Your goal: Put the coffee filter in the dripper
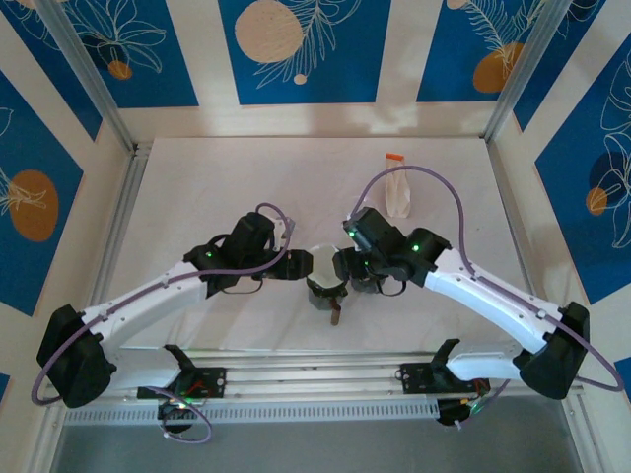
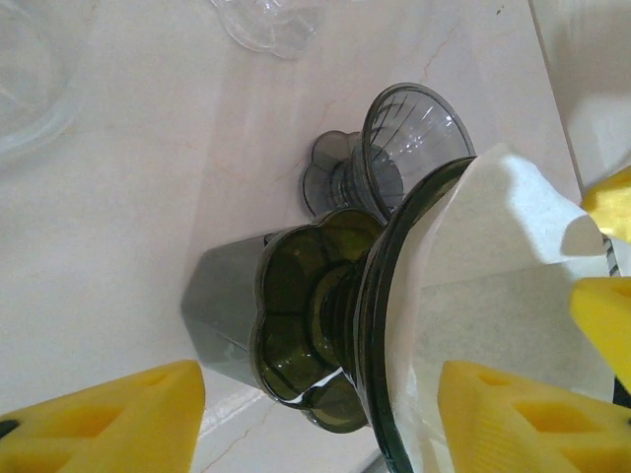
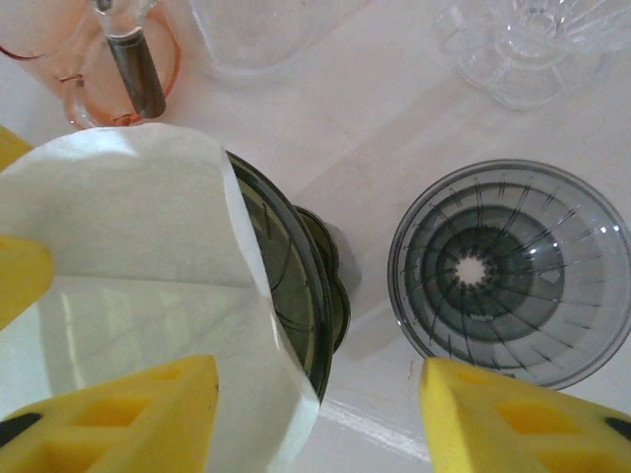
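The dark green dripper stands between my two grippers at the middle of the table. The white coffee filter sits opened inside the dripper, its edge rising above the rim. My left gripper is open, its yellow fingers astride the dripper and the filter, without pressing on them. My right gripper is open too, one finger over the filter and the other out beside the dripper. In the top view the left gripper and the right gripper flank the dripper closely.
A second, smoky grey dripper stands just beyond the green one. A pink cup with a dark handle and clear glassware are close by. A clear packet with an orange top lies at the back right.
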Controlling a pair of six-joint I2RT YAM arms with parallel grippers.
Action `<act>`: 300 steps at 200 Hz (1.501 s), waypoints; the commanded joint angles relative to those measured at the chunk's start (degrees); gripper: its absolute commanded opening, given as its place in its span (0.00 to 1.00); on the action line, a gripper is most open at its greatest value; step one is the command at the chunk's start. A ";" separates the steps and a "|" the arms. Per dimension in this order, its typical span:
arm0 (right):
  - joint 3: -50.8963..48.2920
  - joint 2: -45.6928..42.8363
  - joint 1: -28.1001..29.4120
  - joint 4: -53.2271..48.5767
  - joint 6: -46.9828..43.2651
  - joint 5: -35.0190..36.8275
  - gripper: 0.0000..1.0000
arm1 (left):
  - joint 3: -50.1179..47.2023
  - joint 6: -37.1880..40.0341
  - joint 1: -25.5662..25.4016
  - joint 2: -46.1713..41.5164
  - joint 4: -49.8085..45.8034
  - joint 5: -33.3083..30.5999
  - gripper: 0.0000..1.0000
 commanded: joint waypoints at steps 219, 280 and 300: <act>-20.36 -30.51 2.39 -1.44 12.12 3.52 0.69 | -12.56 -1.04 11.84 -9.75 -1.43 -15.22 0.88; -22.40 -32.19 2.96 -2.61 13.12 2.79 0.69 | -12.99 -1.54 11.85 1.74 7.52 -14.07 0.79; -24.43 -32.85 3.50 -2.60 14.35 2.36 0.69 | -12.86 -1.96 11.86 3.38 8.01 -15.16 0.74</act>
